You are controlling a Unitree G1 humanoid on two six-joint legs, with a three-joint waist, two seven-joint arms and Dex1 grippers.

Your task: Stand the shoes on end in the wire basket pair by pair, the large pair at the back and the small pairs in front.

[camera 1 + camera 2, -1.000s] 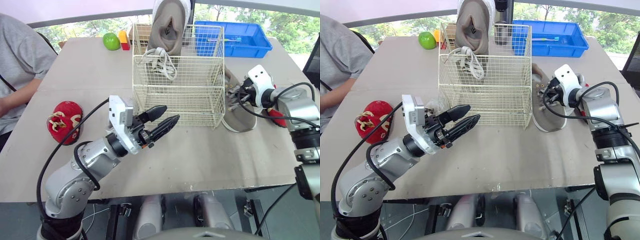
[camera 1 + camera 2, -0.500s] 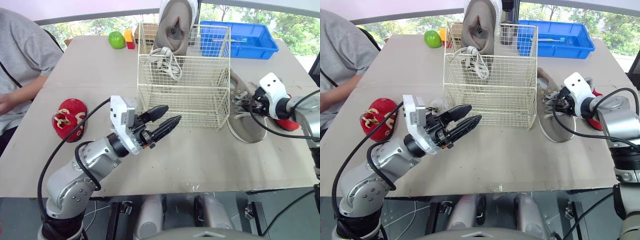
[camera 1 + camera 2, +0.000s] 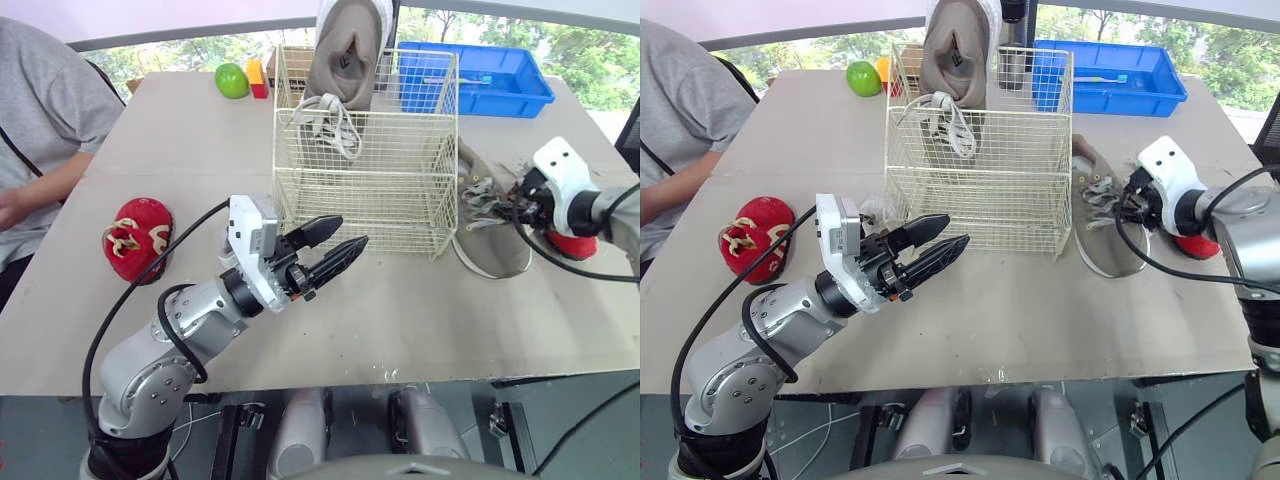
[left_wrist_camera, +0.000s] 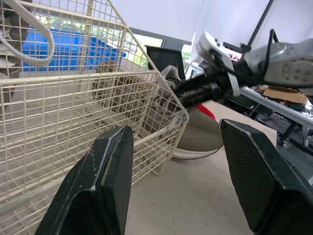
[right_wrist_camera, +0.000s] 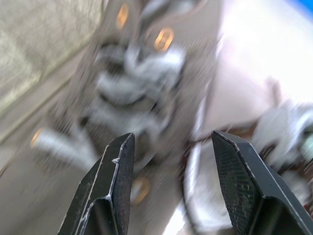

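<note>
Tabletop (image 3: 420,320) lies bare along its near edge, giving open room in front of the wire basket (image 3: 365,180). At the left edge sits a person (image 3: 40,110), with a small red shoe (image 3: 135,238) near them. The left gripper (image 3: 352,232) hovers just off the basket's front left corner, fingers apart. One large grey shoe (image 3: 345,45) stands on end at the basket's back. The second grey shoe (image 3: 495,245) lies just beside the basket's right wall, with the right gripper (image 3: 512,200) at its laces, fingers apart, and another red shoe (image 3: 572,245) close by towards the right edge
</note>
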